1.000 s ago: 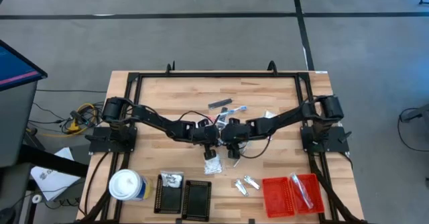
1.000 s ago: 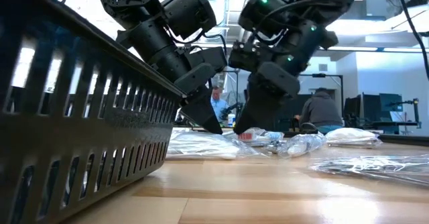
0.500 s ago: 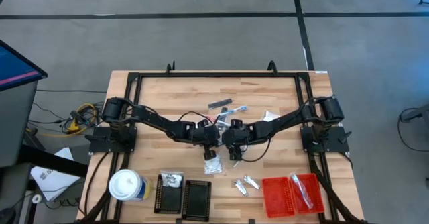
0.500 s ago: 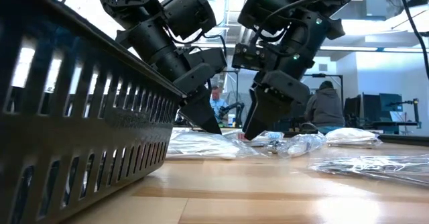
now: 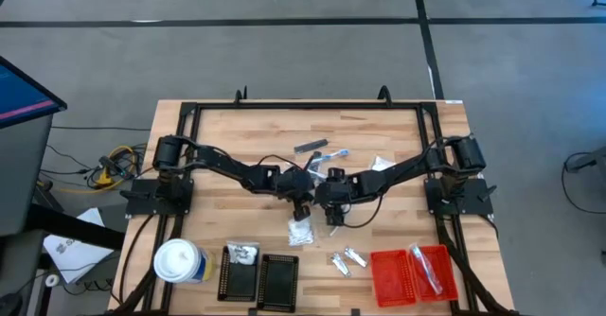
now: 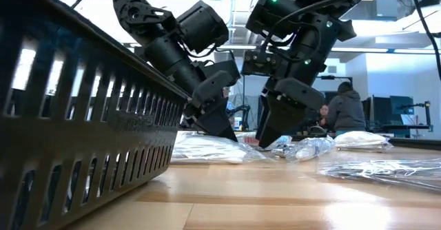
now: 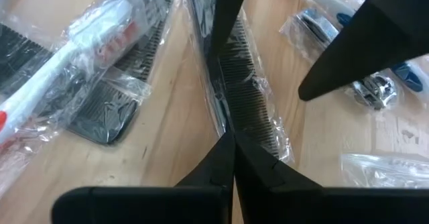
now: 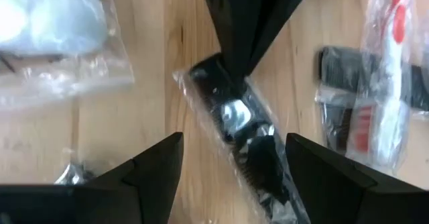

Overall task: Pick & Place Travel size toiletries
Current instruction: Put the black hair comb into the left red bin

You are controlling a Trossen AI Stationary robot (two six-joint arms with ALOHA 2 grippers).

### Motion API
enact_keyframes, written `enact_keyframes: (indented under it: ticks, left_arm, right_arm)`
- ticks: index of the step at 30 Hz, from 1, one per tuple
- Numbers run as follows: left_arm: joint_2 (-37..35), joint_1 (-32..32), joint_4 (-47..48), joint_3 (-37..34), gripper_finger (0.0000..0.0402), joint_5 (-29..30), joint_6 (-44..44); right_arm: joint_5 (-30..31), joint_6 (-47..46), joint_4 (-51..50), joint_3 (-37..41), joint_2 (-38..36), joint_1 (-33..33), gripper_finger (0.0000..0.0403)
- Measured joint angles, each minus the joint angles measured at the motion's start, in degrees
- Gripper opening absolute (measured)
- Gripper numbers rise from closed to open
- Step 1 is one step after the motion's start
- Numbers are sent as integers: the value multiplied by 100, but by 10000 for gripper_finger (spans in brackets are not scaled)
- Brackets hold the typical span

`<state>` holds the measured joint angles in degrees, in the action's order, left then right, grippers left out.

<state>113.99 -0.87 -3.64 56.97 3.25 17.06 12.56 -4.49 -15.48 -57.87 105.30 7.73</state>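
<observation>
A black comb in a clear wrapper [image 8: 236,120] lies flat on the wooden table [image 5: 237,136] at its middle. My left gripper [image 7: 232,143] is shut, its tips down on this comb [image 7: 249,100]. My right gripper [image 8: 234,138] is open and hovers over the same comb, one finger on each side, touching nothing. Both grippers meet at the table's centre [image 5: 317,201]. A wrapped toothbrush [image 7: 74,56] lies over another dark comb [image 7: 107,113]. More toiletries lie around: a white packet [image 5: 301,231] and silvery sachets [image 5: 346,259]. My left gripper has its shut fingertips [image 8: 234,68] down on the wrapped comb, near one end of it [image 8: 216,76]. The fingers slant down from the table's left and lie roughly along the comb. The comb lies flat on the table. Whether the tips pinch the wrapper, I cannot tell.
Along the near edge stand a white-topped canister [image 5: 178,261], two black ribbed trays [image 5: 260,278] and a red tray [image 5: 412,273]. A black tray wall [image 6: 83,120] fills the low view's left. People show in the room behind the table.
My left gripper has gone down and a little toward the table's right, staying shut, until its tips stand on the wrapped comb next to my right gripper. My right gripper has opened wider and tipped a little, moving a little toward the table's right.
</observation>
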Motion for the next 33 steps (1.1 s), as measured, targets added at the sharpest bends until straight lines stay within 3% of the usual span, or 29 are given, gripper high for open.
enact_keyframes:
  ticks: [7,23,33]
  left_arm:
    - [0,84,56,-8,1,-311,392]
    - [-17,121,399,-4,0,25,754]
    - [-17,134,400,-4,0,-9,721]
  right_arm:
    - [0,42,-61,0,0,0,256]
    - [4,57,-63,0,0,0,256]
    - [400,149,-64,0,0,-42,255]
